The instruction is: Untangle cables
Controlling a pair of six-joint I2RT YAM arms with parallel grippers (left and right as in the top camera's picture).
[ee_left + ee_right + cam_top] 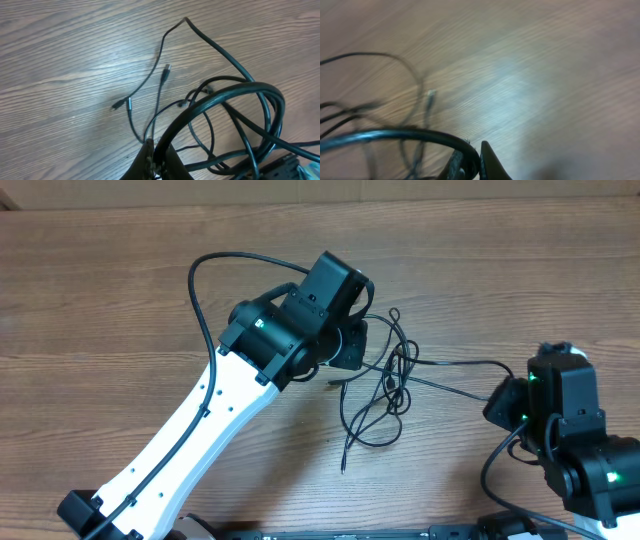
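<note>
Cables [385, 395] lie as a loose knot of thin, glossy black cords on the wood-grain table [100, 300], between the two arms. From overhead the knot is longer than it is wide: a free end nearest the robot bases points back at them, and the loops run away from there to a small bend at the far side. One strand leaves sideways toward the right gripper [475, 159]. That gripper's own wrist view, though blurred, shows what the overhead hides — its dark fingers pressed together with a cord arching into them, and a pale plug [431, 94] beyond. The left gripper [156, 155] is closed on a cord that rises in a round loop; farther out, thinner strands fan across the wood and end in a silvery plug [167, 71]
</note>
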